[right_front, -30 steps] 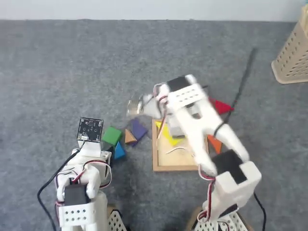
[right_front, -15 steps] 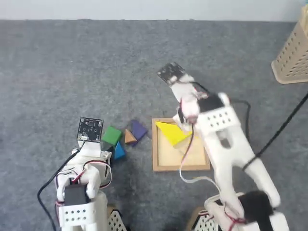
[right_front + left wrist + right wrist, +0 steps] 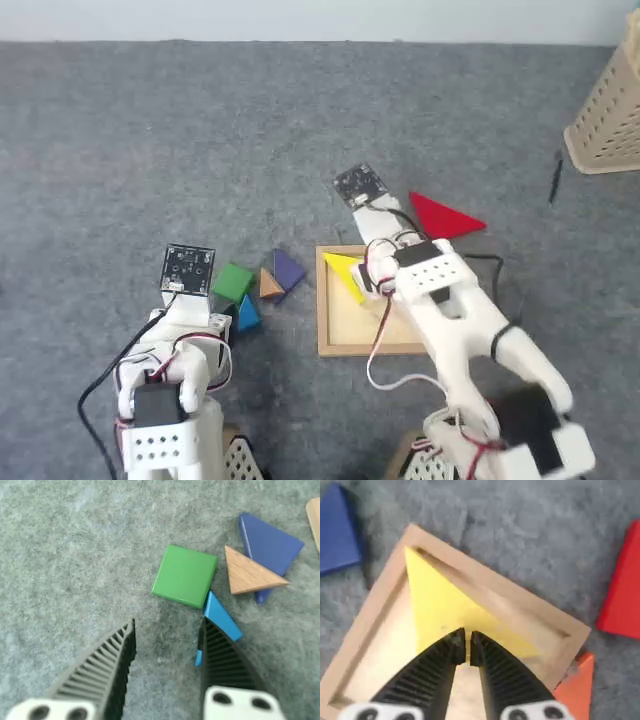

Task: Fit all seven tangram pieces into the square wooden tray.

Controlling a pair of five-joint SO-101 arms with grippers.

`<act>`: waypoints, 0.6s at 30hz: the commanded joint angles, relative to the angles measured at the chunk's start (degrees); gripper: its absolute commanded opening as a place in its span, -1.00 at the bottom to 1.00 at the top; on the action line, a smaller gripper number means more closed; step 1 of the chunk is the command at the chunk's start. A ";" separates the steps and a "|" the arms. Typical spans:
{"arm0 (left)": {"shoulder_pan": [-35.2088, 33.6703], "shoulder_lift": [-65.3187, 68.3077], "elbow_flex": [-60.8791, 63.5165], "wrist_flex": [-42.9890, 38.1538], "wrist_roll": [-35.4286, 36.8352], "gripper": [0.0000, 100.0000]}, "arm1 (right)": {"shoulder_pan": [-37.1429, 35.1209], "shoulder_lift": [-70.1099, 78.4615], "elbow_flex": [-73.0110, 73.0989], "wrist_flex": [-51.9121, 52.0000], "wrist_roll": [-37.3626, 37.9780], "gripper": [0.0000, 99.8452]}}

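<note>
When scanned from above, grey bench (image 3: 150, 120) with square wooden tray (image 3: 323, 305) near its middle. Over the tray, right claw (image 3: 467, 637) narrowed to a slit, tips at the edge of the yellow triangle (image 3: 437, 607) lying in a far corner. Left claw (image 3: 167, 630) spread wide above the bench. Loose outside: red triangle (image 3: 445, 217), dark blue piece (image 3: 267, 547), green square (image 3: 185, 575), wood-coloured triangle (image 3: 250, 575), light-blue triangle (image 3: 222, 617) (partly behind a finger).

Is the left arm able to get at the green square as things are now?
Probably yes. The left pincer is open and sits just short of the green square, with bare carpet between them. The light blue triangle lies close against one side of the pincer and might get nudged.
</note>
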State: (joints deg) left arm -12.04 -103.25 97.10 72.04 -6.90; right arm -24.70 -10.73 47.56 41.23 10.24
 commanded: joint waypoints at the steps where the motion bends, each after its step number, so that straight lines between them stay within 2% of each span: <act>1: -0.18 -0.97 -0.48 0.26 -0.44 -0.61 | 2.42 1.71 -3.96 -0.66 1.14 -0.97; 11: -0.18 -0.97 -0.48 0.26 -0.44 -0.61 | 4.09 5.93 -7.21 1.63 1.32 -0.97; 18: -0.18 -0.97 -0.48 0.26 -0.44 -0.61 | 3.82 6.29 -7.30 0.84 4.13 -0.97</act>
State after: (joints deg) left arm -12.04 -103.25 97.10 72.04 -6.90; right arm -21.54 -4.66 42.46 42.20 13.05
